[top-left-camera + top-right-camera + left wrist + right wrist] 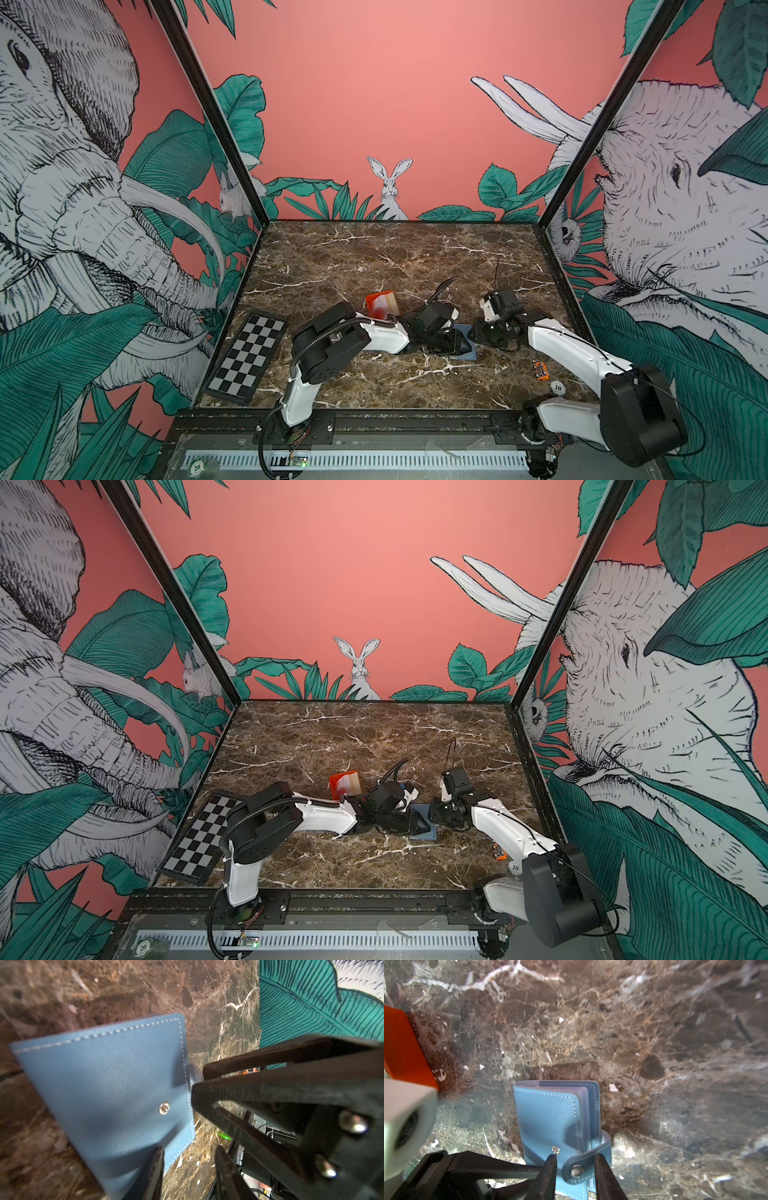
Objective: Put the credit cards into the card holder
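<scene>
Both jaws flank card holder (548,1118), orange tray (402,1047) beyond.

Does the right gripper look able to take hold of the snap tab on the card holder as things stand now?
Probably yes. The snap tab of the card holder lies unfastened between the jaws of the open right gripper, and nothing covers it.
</scene>
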`<control>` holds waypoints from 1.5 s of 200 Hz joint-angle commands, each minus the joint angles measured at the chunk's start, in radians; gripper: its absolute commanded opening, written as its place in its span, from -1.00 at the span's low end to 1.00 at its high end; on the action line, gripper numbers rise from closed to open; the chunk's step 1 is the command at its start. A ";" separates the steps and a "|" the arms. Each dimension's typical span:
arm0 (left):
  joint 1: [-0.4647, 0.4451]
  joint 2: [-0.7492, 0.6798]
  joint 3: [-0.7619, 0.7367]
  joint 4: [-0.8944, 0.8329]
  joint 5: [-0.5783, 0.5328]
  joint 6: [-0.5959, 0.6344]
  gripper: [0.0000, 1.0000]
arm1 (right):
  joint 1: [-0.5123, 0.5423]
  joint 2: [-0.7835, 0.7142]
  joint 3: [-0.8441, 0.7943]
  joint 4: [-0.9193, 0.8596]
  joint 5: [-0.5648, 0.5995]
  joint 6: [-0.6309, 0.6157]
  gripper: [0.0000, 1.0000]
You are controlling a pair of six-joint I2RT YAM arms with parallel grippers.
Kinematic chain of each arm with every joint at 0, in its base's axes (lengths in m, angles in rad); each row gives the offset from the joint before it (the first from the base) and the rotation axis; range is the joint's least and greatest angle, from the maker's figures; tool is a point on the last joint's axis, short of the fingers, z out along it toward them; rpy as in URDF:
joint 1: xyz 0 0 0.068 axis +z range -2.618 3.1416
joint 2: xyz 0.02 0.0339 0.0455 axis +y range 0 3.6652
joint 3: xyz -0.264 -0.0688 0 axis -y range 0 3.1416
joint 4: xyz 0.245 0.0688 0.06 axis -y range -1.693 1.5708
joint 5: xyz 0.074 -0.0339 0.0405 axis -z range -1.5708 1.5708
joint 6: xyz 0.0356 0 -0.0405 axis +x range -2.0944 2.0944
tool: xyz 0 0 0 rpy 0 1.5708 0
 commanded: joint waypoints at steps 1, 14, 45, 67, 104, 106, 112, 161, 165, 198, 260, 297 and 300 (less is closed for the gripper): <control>0.006 0.005 0.005 0.006 -0.004 -0.006 -0.16 | 0.001 0.004 0.020 -0.037 0.047 -0.014 -0.47; 0.005 0.005 0.005 0.006 -0.002 -0.006 -0.16 | 0.001 -0.001 0.019 -0.056 0.069 -0.017 -0.52; 0.006 0.008 0.001 0.015 -0.002 -0.009 -0.16 | 0.001 -0.032 0.016 -0.088 0.095 -0.020 -0.62; 0.006 0.008 -0.001 0.021 -0.001 -0.012 -0.17 | 0.001 -0.055 0.017 -0.111 0.114 -0.020 -0.66; 0.004 0.011 0.000 0.029 0.003 -0.016 -0.17 | 0.001 -0.079 0.003 -0.127 0.125 -0.025 -0.72; 0.005 0.011 -0.001 0.030 0.003 -0.017 -0.17 | 0.000 -0.079 0.002 -0.127 0.125 -0.025 -0.73; 0.005 0.013 0.002 0.033 0.004 -0.018 -0.17 | 0.001 -0.080 0.000 -0.127 0.125 -0.025 -0.74; 0.006 0.008 0.012 0.038 0.004 -0.023 -0.17 | 0.001 -0.081 -0.009 -0.123 0.118 -0.033 -0.83; 0.005 0.004 0.015 0.034 0.004 -0.019 -0.17 | 0.001 -0.080 -0.008 -0.125 0.120 -0.034 -0.84; 0.007 -0.019 0.049 -0.038 -0.011 0.012 -0.17 | 0.001 -0.081 -0.004 -0.131 0.122 -0.044 -0.93; 0.070 -0.123 0.043 -0.234 -0.070 0.104 -0.17 | 0.001 -0.080 0.003 -0.123 0.101 -0.051 -0.98; 0.078 -0.123 0.057 -0.308 -0.074 0.142 -0.25 | 0.002 -0.076 0.009 -0.112 0.077 -0.056 -0.99; 0.078 -0.119 0.059 -0.313 -0.073 0.143 -0.25 | 0.001 -0.076 0.010 -0.113 0.074 -0.057 -0.99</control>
